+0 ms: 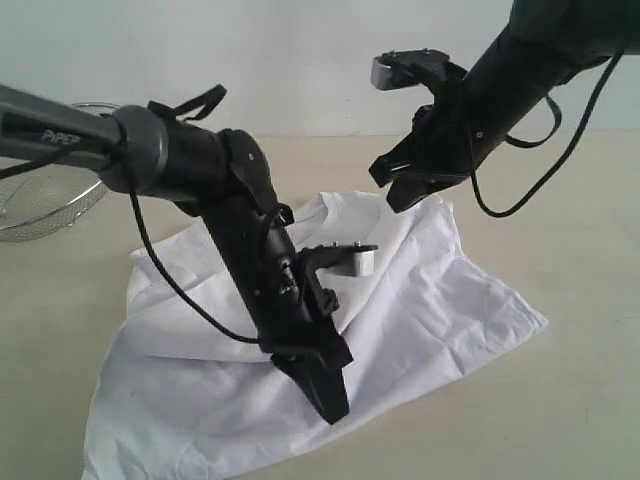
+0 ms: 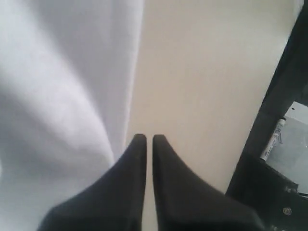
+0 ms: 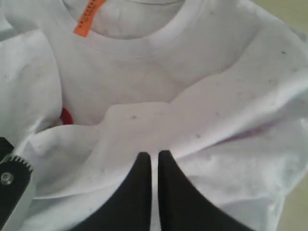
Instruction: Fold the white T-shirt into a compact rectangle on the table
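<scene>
Left gripper [image 2: 145,137]: jaws pressed together with nothing between them, tips down at the near edge of the white T-shirt [image 1: 420,300], cloth just beside one finger
Near risk: a closed gripper sliding sideways here would likely drag the edge and bunch it; a later pinch may catch one layer only, skewing the fold
White T-shirt: rumpled and unfolded in the middle of the table [image 1: 560,400], ridges under both arms; folding looks barely begun
Right gripper [image 3: 153,156]: jaws shut and empty, over wrinkled cloth below the collar and orange neck tag [image 3: 89,17]; contact cannot be told
Far risk: the arms work close together, so a cable or a finger could snag a loose ridge
Wire basket [image 1: 40,205]: far left, well apart from the shirt; the part in view holds nothing, the rest is hidden
</scene>
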You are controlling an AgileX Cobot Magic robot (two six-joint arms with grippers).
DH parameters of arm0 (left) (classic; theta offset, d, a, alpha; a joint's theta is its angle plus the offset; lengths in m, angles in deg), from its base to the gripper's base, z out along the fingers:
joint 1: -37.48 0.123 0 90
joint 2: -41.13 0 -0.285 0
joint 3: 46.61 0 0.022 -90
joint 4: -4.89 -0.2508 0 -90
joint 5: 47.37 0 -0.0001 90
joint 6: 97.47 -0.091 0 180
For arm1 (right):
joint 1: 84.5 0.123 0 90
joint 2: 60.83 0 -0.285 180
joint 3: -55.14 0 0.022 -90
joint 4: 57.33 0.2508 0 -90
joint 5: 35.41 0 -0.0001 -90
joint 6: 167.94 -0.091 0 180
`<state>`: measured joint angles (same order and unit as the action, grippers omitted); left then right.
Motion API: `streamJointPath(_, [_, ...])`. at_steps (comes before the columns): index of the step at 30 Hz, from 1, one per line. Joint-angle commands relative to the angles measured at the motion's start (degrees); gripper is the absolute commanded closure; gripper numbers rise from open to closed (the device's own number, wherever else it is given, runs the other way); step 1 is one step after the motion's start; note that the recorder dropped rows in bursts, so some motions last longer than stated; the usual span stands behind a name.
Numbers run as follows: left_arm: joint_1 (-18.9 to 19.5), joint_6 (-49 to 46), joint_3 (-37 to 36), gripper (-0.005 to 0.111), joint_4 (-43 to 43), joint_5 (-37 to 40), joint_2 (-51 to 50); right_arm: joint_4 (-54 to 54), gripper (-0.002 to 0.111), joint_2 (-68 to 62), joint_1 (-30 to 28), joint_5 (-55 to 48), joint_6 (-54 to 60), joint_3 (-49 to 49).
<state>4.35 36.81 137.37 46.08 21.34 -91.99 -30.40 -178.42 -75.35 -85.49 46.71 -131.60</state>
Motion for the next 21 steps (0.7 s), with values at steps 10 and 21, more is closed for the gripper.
streamJointPath(10, [8.8,18.7,-0.1,0.102,-19.4,-16.5,6.7,4.8,0.108,-15.4,0.1,-2.2,2.8,-5.4])
streamJointPath(21, [8.4,14.4,0.0,0.102,-13.2,-20.5,6.6,-3.8,0.108,-14.8,0.0,-6.3,-4.3,-5.4])
